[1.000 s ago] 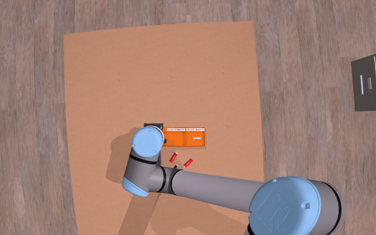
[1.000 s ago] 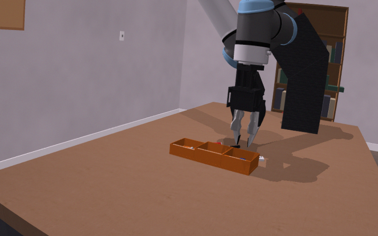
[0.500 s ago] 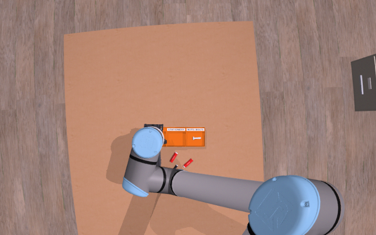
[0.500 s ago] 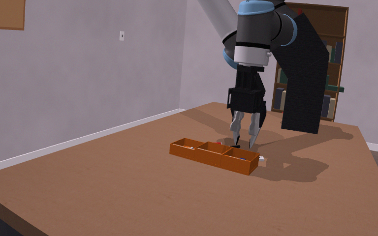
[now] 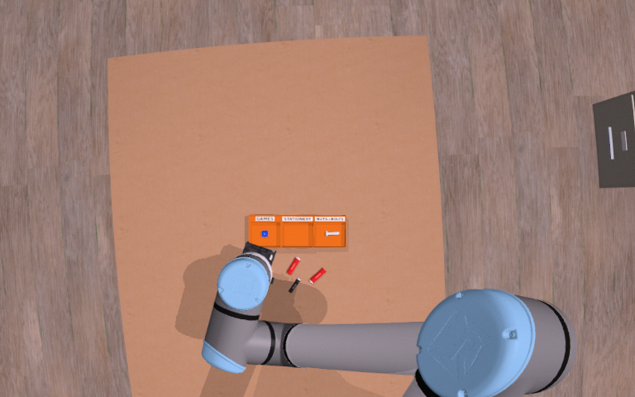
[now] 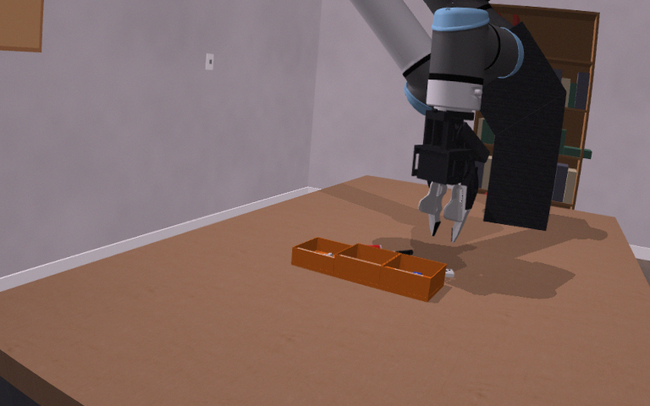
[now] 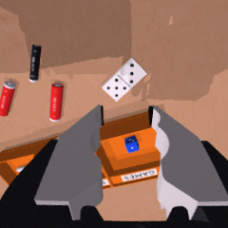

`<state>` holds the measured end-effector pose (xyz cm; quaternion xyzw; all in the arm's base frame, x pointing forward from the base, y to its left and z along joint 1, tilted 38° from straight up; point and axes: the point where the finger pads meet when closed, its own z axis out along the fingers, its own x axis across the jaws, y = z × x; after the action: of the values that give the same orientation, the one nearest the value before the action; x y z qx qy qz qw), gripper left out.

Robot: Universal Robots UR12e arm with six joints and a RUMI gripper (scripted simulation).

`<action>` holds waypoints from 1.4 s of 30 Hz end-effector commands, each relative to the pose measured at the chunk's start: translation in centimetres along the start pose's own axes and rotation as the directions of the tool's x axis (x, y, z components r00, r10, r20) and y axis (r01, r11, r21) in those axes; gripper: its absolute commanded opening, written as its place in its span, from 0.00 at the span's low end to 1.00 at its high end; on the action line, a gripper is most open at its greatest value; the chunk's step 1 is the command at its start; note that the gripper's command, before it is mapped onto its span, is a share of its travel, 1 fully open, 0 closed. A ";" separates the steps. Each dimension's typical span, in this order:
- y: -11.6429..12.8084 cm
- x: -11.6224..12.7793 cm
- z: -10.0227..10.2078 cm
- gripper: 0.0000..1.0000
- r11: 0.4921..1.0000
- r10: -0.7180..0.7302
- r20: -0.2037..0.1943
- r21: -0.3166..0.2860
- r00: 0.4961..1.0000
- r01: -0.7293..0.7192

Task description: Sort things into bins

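Lining up on the domino
The end effector (image 6: 443,238) (image 7: 125,107) hangs over the counter (image 6: 229,306) (image 5: 271,131) with fingers parted and nothing between them. The domino (image 7: 124,79) (image 6: 449,273) lies flat beside the games bin (image 7: 130,166) (image 6: 413,283) (image 5: 264,241); best to turn the fingers across its narrow width, descend straight, clear the bin's wall, then squeeze gently at mid-length.
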<state>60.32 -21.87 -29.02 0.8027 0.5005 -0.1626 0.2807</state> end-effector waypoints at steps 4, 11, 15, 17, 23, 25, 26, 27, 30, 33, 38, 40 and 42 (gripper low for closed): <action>-0.4 -0.2 -0.2 0.24 0.976 0.219 -0.003 -0.003 0.976 -0.219; -0.5 -0.2 -0.1 0.24 0.932 0.363 -0.006 -0.007 0.932 -0.363; -0.7 -0.1 -0.1 0.24 0.893 0.449 -0.009 -0.011 0.893 -0.449; -0.7 0.0 -0.1 0.24 0.871 0.490 -0.010 -0.012 0.872 -0.490; -0.6 -0.1 -0.2 0.24 0.802 0.597 -0.012 -0.012 0.802 -0.597; -0.4 -0.1 -0.3 0.24 0.775 0.632 -0.012 -0.012 0.775 -0.632; -0.3 -0.1 -0.3 0.24 0.761 0.649 -0.012 -0.012 0.761 -0.649; -0.3 -0.1 -0.2 0.24 0.746 0.666 -0.012 -0.012 0.746 -0.666; -0.2 -0.1 -0.2 0.24 0.707 0.707 -0.011 -0.012 0.707 -0.707; -0.2 -0.1 -0.3 0.24 0.707 0.707 -0.011 -0.012 0.707 -0.707; -0.4 -0.1 -0.2 0.24 0.708 0.706 -0.010 -0.010 0.709 -0.706; -0.6 -0.1 -0.2 0.24 0.709 0.705 -0.009 -0.010 0.709 -0.705; -0.6 -0.1 -0.2 0.24 0.709 0.705 -0.009 -0.009 0.709 -0.705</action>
<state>60.12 -21.75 -28.93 0.9311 0.1595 -0.0361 0.3260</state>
